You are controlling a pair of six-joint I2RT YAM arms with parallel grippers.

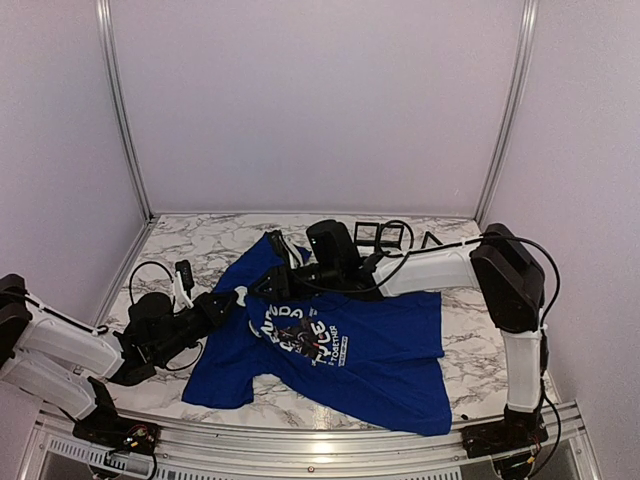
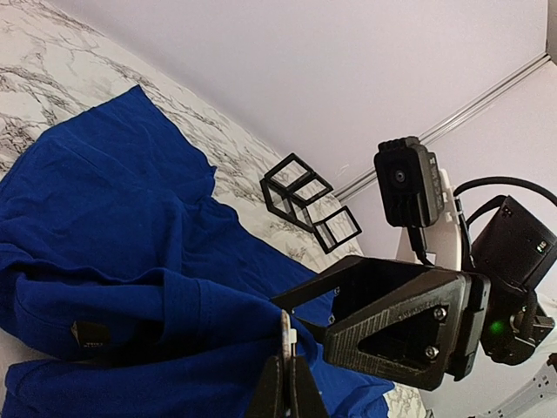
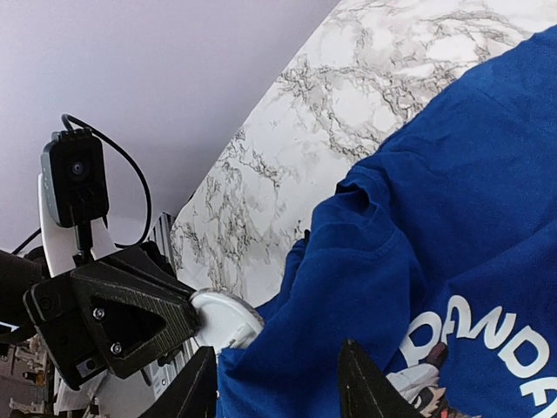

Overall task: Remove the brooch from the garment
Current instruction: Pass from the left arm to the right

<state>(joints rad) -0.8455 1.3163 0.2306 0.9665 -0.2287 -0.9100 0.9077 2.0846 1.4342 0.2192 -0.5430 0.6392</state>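
Observation:
The garment [image 1: 380,350], a royal-blue T-shirt with white lettering and a panda graphic [image 1: 300,335], lies crumpled on the marble table [image 1: 200,240]. The brooch [image 3: 222,320] is a round white disc at the shirt's bunched left edge. In the left wrist view the brooch [image 2: 285,333] shows edge-on, pinched between the fingers, with blue cloth [image 2: 104,218] still drawn up against it. My left gripper [image 2: 287,361] [image 1: 232,300] is shut on it. My right gripper [image 3: 277,348] [image 1: 262,285] hovers right beside it, open, over a fold of the shirt [image 3: 470,174].
Black wire-frame boxes [image 1: 380,235] [image 2: 296,196] stand on the marble at the back, behind the right arm. White walls with metal rails close in the table on three sides. The right gripper's black finger [image 2: 392,322] sits very close to the left fingertips.

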